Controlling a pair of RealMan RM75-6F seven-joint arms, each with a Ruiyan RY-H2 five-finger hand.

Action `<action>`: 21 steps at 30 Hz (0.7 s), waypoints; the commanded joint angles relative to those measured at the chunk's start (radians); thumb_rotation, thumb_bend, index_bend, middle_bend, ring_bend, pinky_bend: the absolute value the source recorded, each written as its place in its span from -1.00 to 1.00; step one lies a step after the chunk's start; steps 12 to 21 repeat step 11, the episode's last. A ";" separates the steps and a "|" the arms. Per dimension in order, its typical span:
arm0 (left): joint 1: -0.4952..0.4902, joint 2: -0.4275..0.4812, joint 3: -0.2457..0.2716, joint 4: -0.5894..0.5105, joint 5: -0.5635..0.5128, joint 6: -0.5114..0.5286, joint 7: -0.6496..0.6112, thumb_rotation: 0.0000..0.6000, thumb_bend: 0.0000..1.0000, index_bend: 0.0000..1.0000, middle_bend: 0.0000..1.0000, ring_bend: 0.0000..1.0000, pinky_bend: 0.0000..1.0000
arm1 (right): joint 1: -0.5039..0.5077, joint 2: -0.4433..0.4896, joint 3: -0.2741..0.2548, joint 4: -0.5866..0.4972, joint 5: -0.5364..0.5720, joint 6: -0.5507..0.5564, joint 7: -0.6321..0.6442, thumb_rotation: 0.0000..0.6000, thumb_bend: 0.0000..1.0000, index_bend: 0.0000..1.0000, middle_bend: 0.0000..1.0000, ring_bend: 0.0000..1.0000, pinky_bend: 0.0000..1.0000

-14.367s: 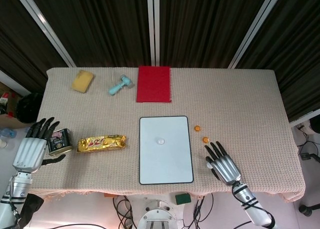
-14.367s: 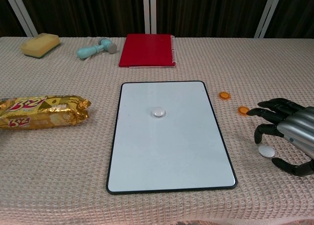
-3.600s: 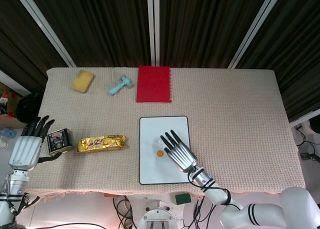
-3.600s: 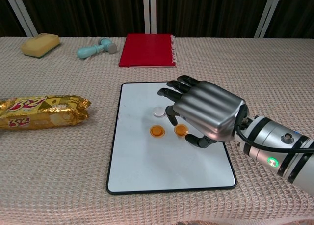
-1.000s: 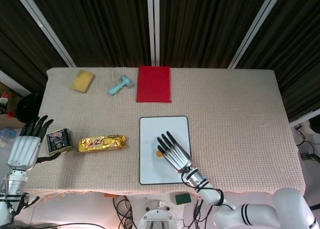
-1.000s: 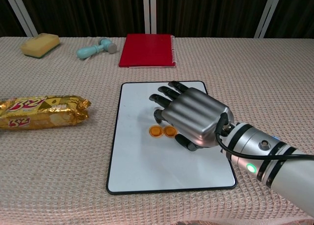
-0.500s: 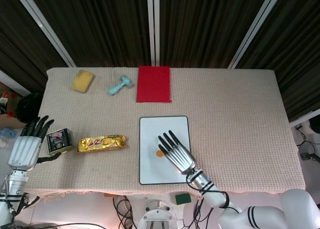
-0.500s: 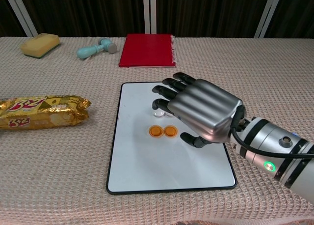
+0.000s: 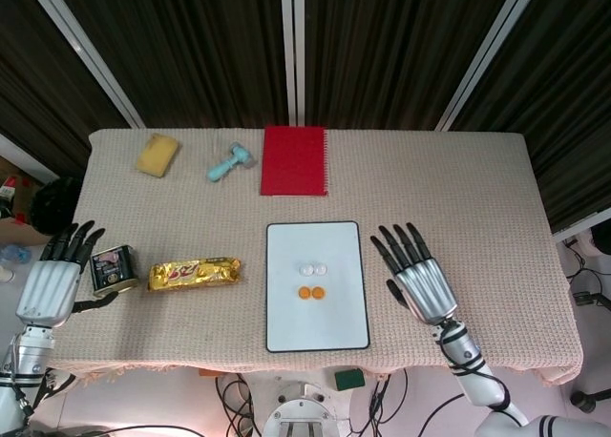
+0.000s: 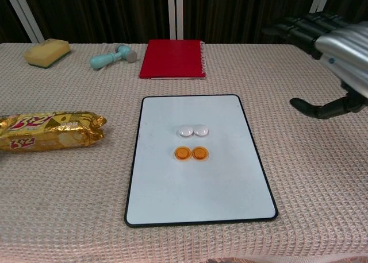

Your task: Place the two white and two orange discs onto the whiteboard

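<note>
Four discs are seen on the whiteboard (image 10: 198, 177): two white discs (image 10: 193, 130) above two orange discs (image 10: 191, 154). Nothing appears left; the right robot hand (image 9: 420, 282) is spread, empty, beside the whiteboard.

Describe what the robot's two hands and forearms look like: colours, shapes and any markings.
Both the left hand and the right hand have silver metallic, ridged backs and slim black fingers. The right wrist narrows into a silver segment with dark bands; further down the arm turns white with black rings. No cables or markings are readable.
</note>
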 commanded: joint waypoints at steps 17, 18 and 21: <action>0.011 -0.002 0.002 -0.015 0.009 0.022 0.028 0.63 -1.00 -0.78 -0.93 -0.98 -0.77 | -0.223 0.151 0.022 0.105 0.173 0.098 0.220 1.00 -0.41 -1.00 -1.00 -1.00 -1.00; 0.011 -0.002 0.002 -0.015 0.009 0.022 0.028 0.63 -1.00 -0.78 -0.93 -0.98 -0.77 | -0.223 0.151 0.022 0.105 0.173 0.098 0.220 1.00 -0.41 -1.00 -1.00 -1.00 -1.00; 0.011 -0.002 0.002 -0.015 0.009 0.022 0.028 0.63 -1.00 -0.78 -0.93 -0.98 -0.77 | -0.223 0.151 0.022 0.105 0.173 0.098 0.220 1.00 -0.41 -1.00 -1.00 -1.00 -1.00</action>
